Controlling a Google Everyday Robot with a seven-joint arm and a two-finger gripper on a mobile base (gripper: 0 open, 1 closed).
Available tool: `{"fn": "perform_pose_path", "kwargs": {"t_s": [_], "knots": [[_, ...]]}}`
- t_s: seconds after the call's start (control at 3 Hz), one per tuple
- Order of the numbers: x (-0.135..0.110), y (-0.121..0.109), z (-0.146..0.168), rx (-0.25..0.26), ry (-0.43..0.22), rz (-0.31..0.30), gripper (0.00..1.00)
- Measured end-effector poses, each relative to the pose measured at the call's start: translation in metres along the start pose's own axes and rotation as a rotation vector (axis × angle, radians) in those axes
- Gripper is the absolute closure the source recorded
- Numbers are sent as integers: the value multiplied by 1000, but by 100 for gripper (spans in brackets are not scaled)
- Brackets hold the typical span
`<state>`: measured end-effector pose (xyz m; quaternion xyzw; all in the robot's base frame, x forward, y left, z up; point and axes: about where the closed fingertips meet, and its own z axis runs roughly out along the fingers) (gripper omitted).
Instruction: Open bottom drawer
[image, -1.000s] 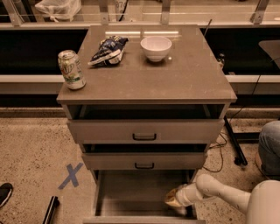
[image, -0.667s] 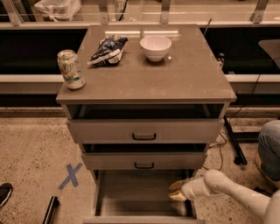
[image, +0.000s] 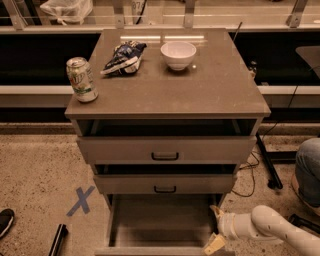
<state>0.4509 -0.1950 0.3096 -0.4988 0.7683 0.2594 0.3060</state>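
The bottom drawer is judged pulled well out, just left of the spread, empty gripper; little is left.

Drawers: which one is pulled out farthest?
The bottom drawer: its floor shows, while the top drawer and middle drawer are barely out. The gripper is by its right front corner.

A robot test lab: blue tape X on the speckled floor, loose cables. The gripper, fingers spread, sits at the bottom drawer's right side.
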Motion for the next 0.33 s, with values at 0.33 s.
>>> {"fn": "perform_pose_path", "kwargs": {"t_s": [0.33], "knots": [[0, 0, 0, 0, 0, 0, 0]]}}
